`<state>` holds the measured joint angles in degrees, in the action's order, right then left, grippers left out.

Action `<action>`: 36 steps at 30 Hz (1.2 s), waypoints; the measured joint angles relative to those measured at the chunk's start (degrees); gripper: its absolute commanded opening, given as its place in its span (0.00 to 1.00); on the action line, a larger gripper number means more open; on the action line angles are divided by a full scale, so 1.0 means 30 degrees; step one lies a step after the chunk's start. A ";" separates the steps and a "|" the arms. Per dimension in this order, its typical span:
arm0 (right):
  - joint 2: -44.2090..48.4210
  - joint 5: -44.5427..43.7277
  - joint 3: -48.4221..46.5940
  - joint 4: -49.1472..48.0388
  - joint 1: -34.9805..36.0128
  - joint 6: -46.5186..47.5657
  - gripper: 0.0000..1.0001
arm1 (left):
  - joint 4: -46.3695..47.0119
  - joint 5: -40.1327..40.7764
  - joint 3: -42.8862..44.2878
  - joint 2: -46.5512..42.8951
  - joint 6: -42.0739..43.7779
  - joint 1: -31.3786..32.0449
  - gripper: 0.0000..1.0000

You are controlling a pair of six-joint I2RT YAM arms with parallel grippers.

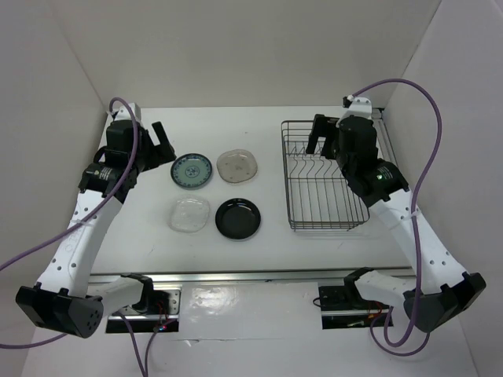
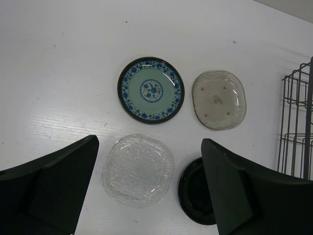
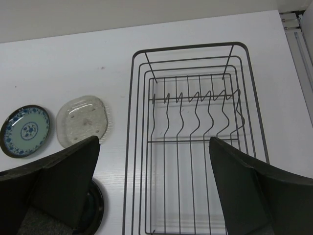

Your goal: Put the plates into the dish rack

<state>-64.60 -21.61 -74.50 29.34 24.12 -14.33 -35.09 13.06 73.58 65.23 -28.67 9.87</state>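
You have the teal plate (image 1: 192, 170), beige plate (image 1: 238, 165), clear plate (image 1: 189, 214) and black plate (image 1: 238, 217) lying flat left of the dish rack (image 1: 322, 181).

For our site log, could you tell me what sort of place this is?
Probably a robotics lab test cell, not a kitchen: white walls box in a white table, two robot arms are bolted at its edge, and the dish rack and plates sit as props.

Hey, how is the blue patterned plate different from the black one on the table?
The teal-patterned plate carries a blue floral design around a pale green centre; the black plate is plain and glossy. The teal-patterned plate lies in the far row, the black plate in the near row, closer to the dish rack. Both are round, lie flat on the table, and sit outside the rack.
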 measured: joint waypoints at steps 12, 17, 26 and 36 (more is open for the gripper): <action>-0.0809 0.1566 0.0000 -0.0066 0.0036 -0.0007 1.00 | 0.0095 -0.0255 0.0000 0.0612 -0.0095 -0.0495 1.00; -0.0699 0.3060 0.0678 -0.0765 0.0036 -0.0175 1.00 | 0.0954 -0.1865 -0.0015 0.2361 -0.0146 -0.2091 1.00; -0.0780 0.4830 0.1887 -0.1406 0.0707 -0.0510 1.00 | 0.3344 -0.5391 -0.0634 0.7635 -0.0495 -0.5472 0.95; -0.0750 0.5770 0.2943 -0.2098 0.1231 -0.0568 1.00 | 0.5224 -0.6943 -0.0845 1.2473 -0.0583 -0.4874 0.86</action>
<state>-66.85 -4.29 -65.67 23.05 27.81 -16.03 -19.42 -7.77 71.05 102.65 -30.41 -4.75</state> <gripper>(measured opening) 0.999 0.885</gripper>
